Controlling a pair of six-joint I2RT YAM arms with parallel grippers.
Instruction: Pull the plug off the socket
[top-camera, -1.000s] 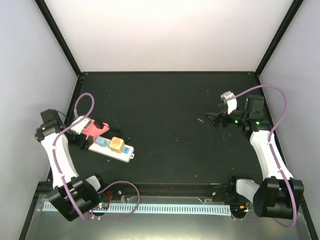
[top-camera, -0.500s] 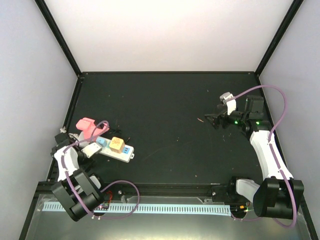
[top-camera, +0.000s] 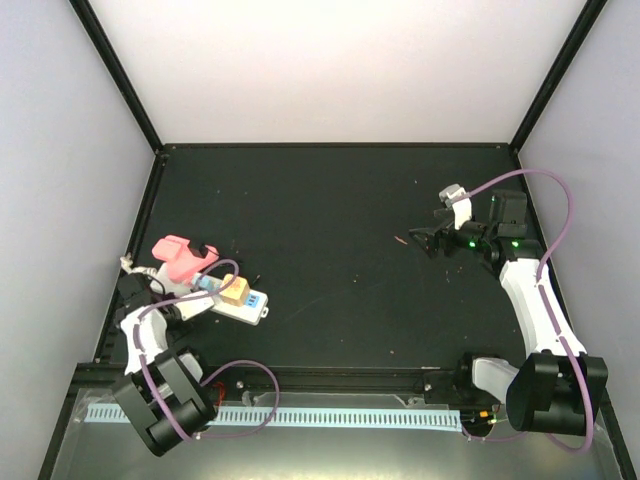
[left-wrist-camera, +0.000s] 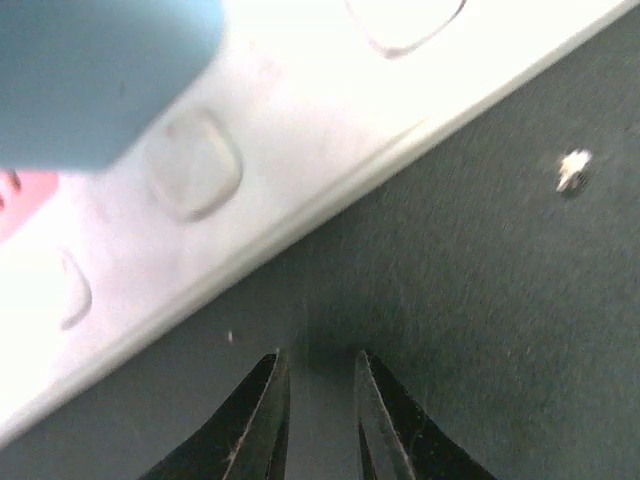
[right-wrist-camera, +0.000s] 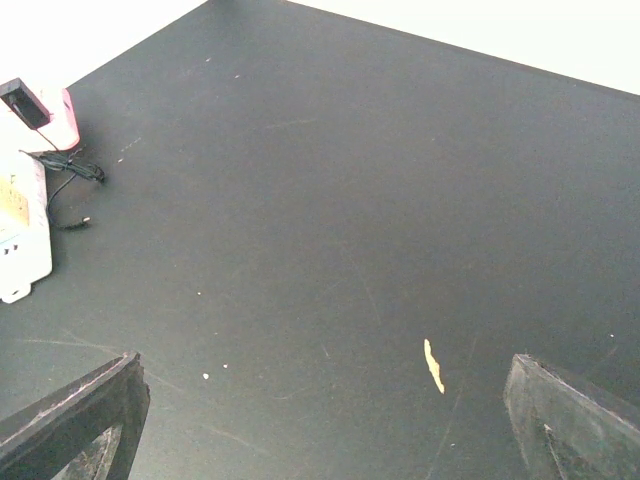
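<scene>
The socket (top-camera: 245, 305), a white strip, lies at the left of the black mat, with an orange block (top-camera: 235, 290) and a blue block (top-camera: 205, 283) standing in it. A pink socket (top-camera: 180, 257) with a black plug in it lies at its far-left end; I cannot tell whether they touch. My left gripper (top-camera: 197, 306) is low beside the socket's near edge (left-wrist-camera: 330, 160). In the left wrist view the left gripper (left-wrist-camera: 320, 365) is nearly closed with a thin gap and holds nothing. My right gripper (top-camera: 418, 240) hovers far right, and in its wrist view the right gripper (right-wrist-camera: 325, 400) is wide open and empty.
A thin black wire (right-wrist-camera: 65, 180) curls beside the plug (right-wrist-camera: 60, 115). A small yellow scrap (right-wrist-camera: 433, 365) lies on the mat under the right gripper. A white speck (left-wrist-camera: 572, 170) sits near the socket. Black frame posts and pale walls border the mat.
The left arm drew back toward its base and dropped low beside the socket. Its jaws went from wide open to nearly closed. The pink socket now shows uncovered. The right arm stayed still.
</scene>
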